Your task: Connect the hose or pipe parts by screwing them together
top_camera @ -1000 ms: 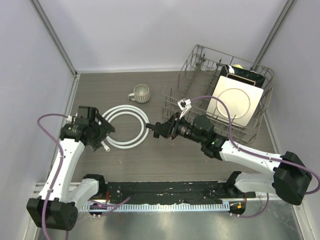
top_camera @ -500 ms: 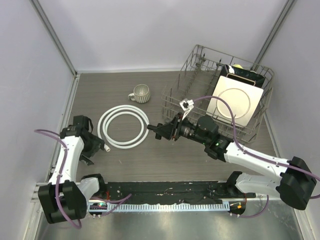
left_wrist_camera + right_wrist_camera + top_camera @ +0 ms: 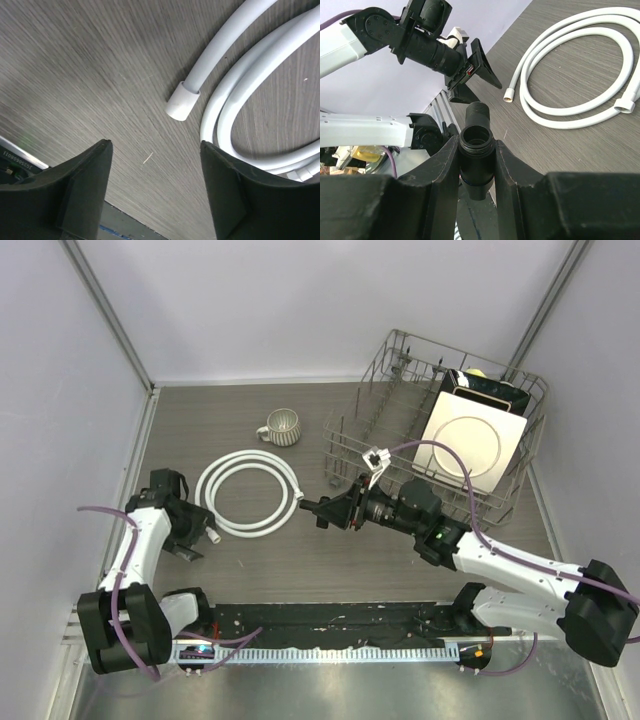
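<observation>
Evidently your right tool (image 3: 476, 147) grips the black fitting (image 3: 476, 120) while your left tool (image 3: 154, 150) stands wide and empty near the end nut (image 3: 180, 102) of the white hose (image 3: 220, 54) coiled on the counter (image 3: 300, 560), so nothing is screwed together yet.

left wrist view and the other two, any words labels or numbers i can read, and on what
Row of printed characters on the dark rail, lower left of the left wrist view: upside down, too blurred to read.
The white hose and black fitting: no text visible.
Top view: nothing legible.
</observation>
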